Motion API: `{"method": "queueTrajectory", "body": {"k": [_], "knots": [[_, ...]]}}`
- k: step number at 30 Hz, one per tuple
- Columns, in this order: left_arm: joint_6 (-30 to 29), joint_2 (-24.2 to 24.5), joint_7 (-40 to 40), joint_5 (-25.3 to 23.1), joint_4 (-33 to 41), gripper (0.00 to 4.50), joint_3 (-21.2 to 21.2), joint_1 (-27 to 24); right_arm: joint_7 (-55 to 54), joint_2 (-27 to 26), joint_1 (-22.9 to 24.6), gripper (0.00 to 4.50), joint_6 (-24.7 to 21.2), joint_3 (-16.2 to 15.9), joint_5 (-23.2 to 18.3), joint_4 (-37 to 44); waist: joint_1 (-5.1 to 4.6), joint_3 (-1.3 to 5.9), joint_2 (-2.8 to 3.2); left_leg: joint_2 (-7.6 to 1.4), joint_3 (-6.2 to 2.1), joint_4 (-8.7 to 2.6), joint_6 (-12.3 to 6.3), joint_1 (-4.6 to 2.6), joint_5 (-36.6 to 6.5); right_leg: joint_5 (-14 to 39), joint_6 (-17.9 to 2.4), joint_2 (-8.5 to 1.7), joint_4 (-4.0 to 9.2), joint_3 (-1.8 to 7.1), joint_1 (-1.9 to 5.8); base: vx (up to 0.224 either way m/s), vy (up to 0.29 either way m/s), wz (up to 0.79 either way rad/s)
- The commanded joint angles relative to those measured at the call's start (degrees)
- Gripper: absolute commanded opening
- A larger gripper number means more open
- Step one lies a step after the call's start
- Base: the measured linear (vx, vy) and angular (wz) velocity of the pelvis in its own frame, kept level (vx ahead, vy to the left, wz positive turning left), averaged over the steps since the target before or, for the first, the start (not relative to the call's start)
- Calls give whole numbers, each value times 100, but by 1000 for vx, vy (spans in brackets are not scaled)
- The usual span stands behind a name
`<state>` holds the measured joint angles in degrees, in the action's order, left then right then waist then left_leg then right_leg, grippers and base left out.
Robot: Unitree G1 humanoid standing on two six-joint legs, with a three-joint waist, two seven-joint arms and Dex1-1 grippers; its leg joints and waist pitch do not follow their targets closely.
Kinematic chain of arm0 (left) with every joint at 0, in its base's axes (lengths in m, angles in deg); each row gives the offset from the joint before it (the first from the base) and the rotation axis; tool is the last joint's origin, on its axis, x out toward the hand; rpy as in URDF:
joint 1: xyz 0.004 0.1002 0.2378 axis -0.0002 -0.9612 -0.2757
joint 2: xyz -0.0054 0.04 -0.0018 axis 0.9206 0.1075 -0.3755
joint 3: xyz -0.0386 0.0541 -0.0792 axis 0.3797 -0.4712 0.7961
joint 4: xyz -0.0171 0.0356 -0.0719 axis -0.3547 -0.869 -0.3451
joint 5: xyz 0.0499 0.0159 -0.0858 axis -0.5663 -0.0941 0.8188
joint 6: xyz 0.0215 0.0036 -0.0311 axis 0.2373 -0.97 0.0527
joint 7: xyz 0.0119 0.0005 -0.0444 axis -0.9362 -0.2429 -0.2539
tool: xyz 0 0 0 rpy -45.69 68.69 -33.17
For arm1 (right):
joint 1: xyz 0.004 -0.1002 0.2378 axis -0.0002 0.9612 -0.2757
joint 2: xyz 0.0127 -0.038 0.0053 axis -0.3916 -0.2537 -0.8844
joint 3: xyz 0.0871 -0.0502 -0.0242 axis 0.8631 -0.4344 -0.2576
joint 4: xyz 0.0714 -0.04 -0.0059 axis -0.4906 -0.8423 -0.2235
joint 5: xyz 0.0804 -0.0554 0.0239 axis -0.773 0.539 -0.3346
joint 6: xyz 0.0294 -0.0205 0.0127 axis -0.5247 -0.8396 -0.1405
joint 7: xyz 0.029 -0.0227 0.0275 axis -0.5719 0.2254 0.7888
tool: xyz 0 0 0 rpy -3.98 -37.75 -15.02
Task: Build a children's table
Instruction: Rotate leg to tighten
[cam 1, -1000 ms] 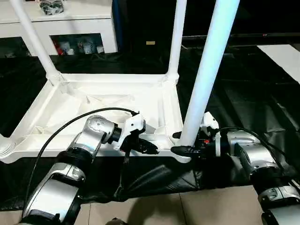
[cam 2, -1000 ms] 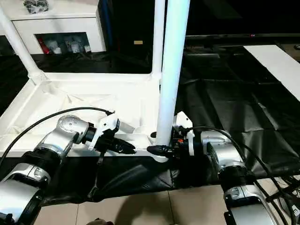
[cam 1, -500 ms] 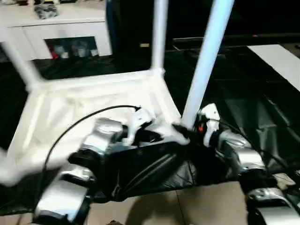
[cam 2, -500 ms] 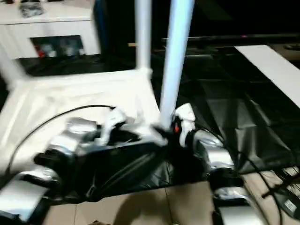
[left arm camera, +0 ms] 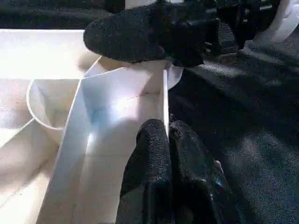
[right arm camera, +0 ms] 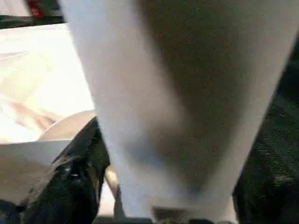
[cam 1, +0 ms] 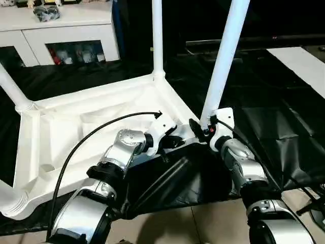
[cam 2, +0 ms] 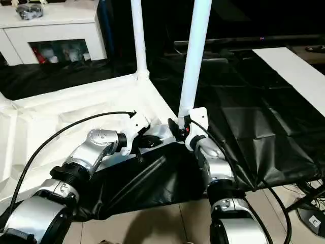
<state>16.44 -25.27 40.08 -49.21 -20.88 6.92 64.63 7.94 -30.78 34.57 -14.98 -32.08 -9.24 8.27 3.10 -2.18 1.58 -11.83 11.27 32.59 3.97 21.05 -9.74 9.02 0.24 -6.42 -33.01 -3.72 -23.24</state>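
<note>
The white plastic children's table (cam 1: 96,127) lies upside down on a black sheet (cam 1: 264,127) spread over a work table, its ribbed underside facing up. Long white tubular legs stand in its corner sockets; the nearest leg (cam 1: 223,61) rises at the corner closest to the robot. The left gripper (cam 1: 175,142) has its jaws pressed together at the thin white rim of the tabletop beside that corner. The right gripper (cam 1: 199,128) sits at the base of the nearest leg, one black finger (right arm camera: 74,172) alongside the tube; its jaws straddle the leg, but whether they clamp it I cannot tell. A white glass-door cabinet (cam 1: 61,35) stands behind.
</note>
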Motion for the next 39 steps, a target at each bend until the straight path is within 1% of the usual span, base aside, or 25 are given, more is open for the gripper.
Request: {"method": "queueTrajectory", "body": {"k": [1, 2, 4, 5, 6, 7, 8, 10, 12, 13, 14, 15, 17, 18, 19, 22, 24, 25, 26, 27, 31, 34, 35, 37, 39], "knots": [[241, -282, 330, 193, 111, 0, -252, 23, 789, -204, -13, 385, 157, -579, -28, 45, -3, 310, -95, -86, -49, -406, -305, -48, -1870, 2304, -910, -166, 480, 138, 200, 0, 0, 0], [241, -230, 393, 201, 98, 0, -244, 31, 1002, -116, 15, 411, 169, -578, -65, 64, -1, 314, -101, -85, -44, -399, -341, -33, -1793, 2153, -960, -165, 459, 142, 216, 0, 0, 0], [270, -179, 449, 204, 79, 0, -238, 44, 1219, -38, 42, 411, 159, -578, -117, 91, 8, 329, -103, -85, -37, -385, -406, -23, -1635, 1872, -1061, -159, 422, 140, 240, 0, 0, 0], [349, -39, 755, 294, 56, 0, -183, 83, 2062, 230, 167, 411, 40, -632, -276, 303, 13, 337, -88, -90, -32, -375, -441, -19, -1500, 1656, -1152, -165, 393, 146, 246, 0, 0, 0], [406, 12, 884, 328, 50, 0, -167, 96, 2372, 330, 214, 411, -20, -663, -336, 397, 50, 347, -98, -89, -21, -350, -540, -18, -1410, 1454, -1219, -142, 376, 126, 283, 0, 0, 0], [440, 39, 961, 343, 48, 0, -154, 102, 2552, 384, 235, 411, -43, -675, -363, 437, 75, 358, -88, -107, -11, -339, -584, -24, -1322, 1271, -1281, -142, 352, 130, 282, 0, 0, 0], [480, 79, 1171, 391, 50, 0, -149, 107, 2852, 472, 259, 411, -98, -704, -428, 506, 79, 364, -78, -119, -9, -323, -663, 6, -1110, 892, -1394, -136, 292, 127, 291, 0, 0, 0], [498, 152, 1482, 449, 64, 0, -167, 108, 3326, 613, 306, 411, -251, -778, -557, 645, 92, 381, -85, -110, 0, -299, -752, 0, -983, 625, -1526, -137, 260, 120, 305, 0, 0, 0], [555, 286, 1925, 471, 72, 0, -240, 112, 4047, 839, 374, 411, -561, -980, -667, 843, 132, 389, -44, -123, -2, -282, -878, -9, -841, 339, -1683, -136, 219, 118, 301, 0, 0, 0], [555, 286, 1925, 471, 72, 0, -240, 112, 4047, 839, 374, 411, -561, -980, -667, 843, 141, 393, -62, -118, 4, -270, -898, -11, -858, 317, -1695, -130, 221, 116, 302, 0, 0, 0], [568, 358, 2119, 475, 40, 0, -263, 143, 4386, 944, 383, 411, -625, -1109, -633, 865, 163, 381, -63, -133, 6, -278, -880, -12, -931, 373, -1706, -142, 223, 122, 292, 0, 0, 0], [576, 380, 2168, 476, 20, 0, -267, 160, 4489, 976, 381, 397, -635, -1150, -613, 862, 176, 374, -61, -132, 11, -283, -828, -20, -1032, 526, -1686, -149, 239, 124, 287, 0, 0, 0], [600, 419, 2252, 469, -25, 0, -278, 198, 4657, 1021, 376, 397, -651, -1217, -599, 872, 196, 357, -50, -137, 10, -299, -719, -35, -1188, 795, -1644, -160, 274, 129, 272, 0, 0, 0], [642, 484, 2378, 454, -96, 0, -295, 259, 4894, 1085, 366, 397, -688, -1326, -568, 900, 207, 357, -51, -137, 7, -310, -652, -44, -1249, 949, -1609, -163, 284, 129, 276, 0, 0, 0], [642, 484, 2378, 454, -96, 0, -295, 259, 4894, 1085, 366, 372, -688, -1326, -568, 900, 210, 351, -52, -142, 4, -319, -595, -46, -1304, 1046, -1579, -164, 292, 132, 274, 0, 0, 0], [682, 603, 2710, 446, -166, 0, -312, 331, 5320, 1212, 363, 358, -894, -1521, -545, 1062, 216, 350, -39, -140, -8, -339, -509, -56, -1389, 1178, -1530, -163, 307, 133, 281, 0, 0, 0], [714, 653, 2789, 422, -196, 0, -334, 347, 5419, 1243, 357, 337, -929, -1581, -532, 1093, 215, 337, -38, -140, -7, -345, -477, -52, -1448, 1225, -1519, -164, 313, 136, 274, 0, 0, 0], [739, 685, 2840, 404, -218, 0, -349, 357, 5474, 1256, 350, 337, -947, -1608, -520, 1101, 220, 338, -22, -140, -10, -348, -458, -62, -1490, 1274, -1516, -170, 318, 136, 270, 0, 0, 0], [771, 707, 2885, 393, -254, 0, -334, 372, 5539, 1267, 343, 318, -961, -1631, -506, 1108, 223, 345, -32, -146, -12, -350, -421, -65, -1501, 1263, -1523, -173, 314, 139, 272, 0, 0, 0], [771, 707, 2885, 393, -254, 0, -334, 372, 5539, 1267, 343, 318, -961, -1631, -506, 1108, 227, 344, -31, -145, -12, -350, -418, -65, -1499, 1250, -1530, -172, 314, 138, 271, 0, 0, 0], [759, 747, 2907, 401, -266, 0, -288, 361, 5562, 1232, 404, 280, -972, -1683, -510, 1190, 238, 353, -33, -146, -18, -351, -404, -56, -1432, 1135, -1549, -174, 293, 134, 285, 0, 0, 0], [733, 750, 2897, 419, -274, 0, -260, 348, 5549, 1216, 445, 269, -1038, -1681, -553, 1256, 241, 356, -35, -142, -15, -343, -426, -50, -1377, 1074, -1560, -179, 287, 136, 288, 0, 0, 0], [709, 749, 2865, 427, -261, 0, -252, 332, 5486, 1189, 475, 262, -1073, -1645, -591, 1289, 243, 354, -21, -143, -19, -347, -426, -52, -1376, 1087, -1561, -177, 286, 133, 286, 0, 0, 0], [677, 739, 2684, 414, -247, 0, -227, 301, 5321, 1126, 550, 257, -1114, -1549, -665, 1360, 248, 348, -29, -145, -16, -352, -411, -60, -1422, 1150, -1540, -176, 302, 136, 282, 0, 0, 0], [622, 679, 2339, 370, -264, 0, -170, 298, 4823, 997, 600, 254, -1039, -1372, -642, 1314, 257, 346, -17, -149, -19, -359, -375, -59, -1448, 1227, -1509, -182, 303, 139, 273, 0, 0, 0]]}}
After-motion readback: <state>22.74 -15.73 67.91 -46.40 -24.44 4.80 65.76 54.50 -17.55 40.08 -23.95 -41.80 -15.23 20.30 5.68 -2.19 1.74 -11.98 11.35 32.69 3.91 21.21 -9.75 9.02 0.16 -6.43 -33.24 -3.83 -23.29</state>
